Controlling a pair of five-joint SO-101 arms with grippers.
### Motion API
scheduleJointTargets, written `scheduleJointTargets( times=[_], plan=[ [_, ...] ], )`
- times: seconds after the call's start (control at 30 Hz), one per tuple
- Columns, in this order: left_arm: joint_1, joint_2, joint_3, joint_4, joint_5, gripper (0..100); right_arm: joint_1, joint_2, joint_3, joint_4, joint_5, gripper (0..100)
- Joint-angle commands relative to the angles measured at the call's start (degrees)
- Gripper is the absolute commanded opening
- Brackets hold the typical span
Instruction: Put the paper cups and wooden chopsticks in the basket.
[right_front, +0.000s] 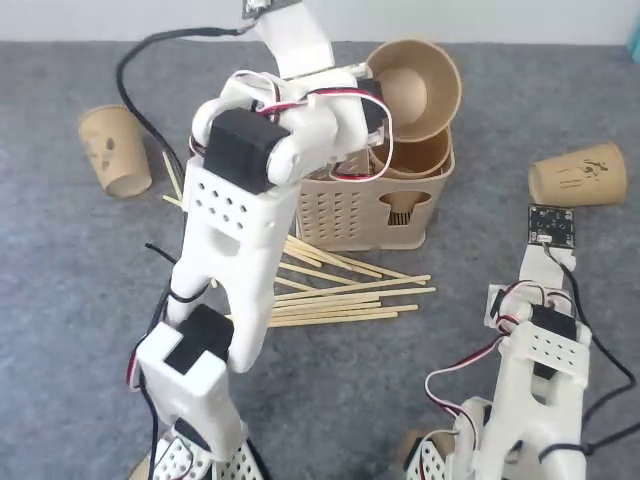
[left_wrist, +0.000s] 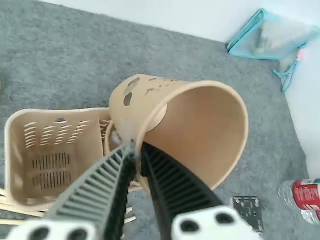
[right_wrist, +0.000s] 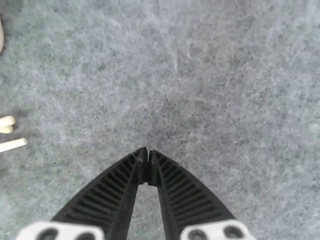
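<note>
Left gripper (left_wrist: 136, 146) has its ribbed black jaws pressed narrowly together on the wall of a held paper cup (left_wrist: 190, 130), pinching it at the rim. This cup hangs tilted, its round open mouth turned up and outward, just above one end of the basket (right_front: 345, 215). Directly below it a second cup (right_front: 425, 158) sits upright inside the basket, with only the rim and the upper wall showing.

Four paper cups are visible in all: the one held, the one in the basket, and two lying on their sides on the carpet (right_front: 60, 290). All are tan, tapered and smooth, with dark print on the outside. The basket is one beige plastic box with slotted walls and a cut-out handle.

Just in front of the basket the wooden chopsticks (right_front: 340, 295) lie in a loose fan on the carpet. They are pale, thin, straight sticks, overlapped too much for a sure count.

Well off to one side lies the far left cup (right_front: 115, 150), and on the other side the far right cup (right_front: 580, 175), both apart from the basket.

Right gripper (right_wrist: 147, 151) is closed with nothing between its jaws, above bare grey carpet, with three chopstick ends (right_wrist: 7, 125) off to one side.

A teal bag (left_wrist: 275, 37) lies farthest back.
</note>
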Motion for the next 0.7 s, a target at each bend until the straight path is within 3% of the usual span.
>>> scheduleJointTargets(
  times=[0.0, 0.13, 0.27, 0.43, 0.67],
  plan=[
    [3.25, -3.69, -0.66, 1.85, 0.53, 1, 0.57, -2.15, -0.18, -1.63, 0.79, 0.8],
    [7.03, -8.0, 8.75, 1.58, 0.44, 1, 0.57, -2.15, -0.18, -1.63, 0.79, 0.8],
    [4.4, -10.46, 16.48, 0.0, 0.44, 1, 0.57, -2.15, -0.18, -1.71, 0.79, 0.8],
    [0.53, -10.81, 18.24, 0.97, 0.44, 1, 0.48, -2.15, -0.18, -1.8, 0.79, 0.8],
    [0.44, -12.84, 14.9, 1.76, 0.44, 1, 0.48, -2.15, -0.18, -1.8, 0.79, 0.8]
  ],
)
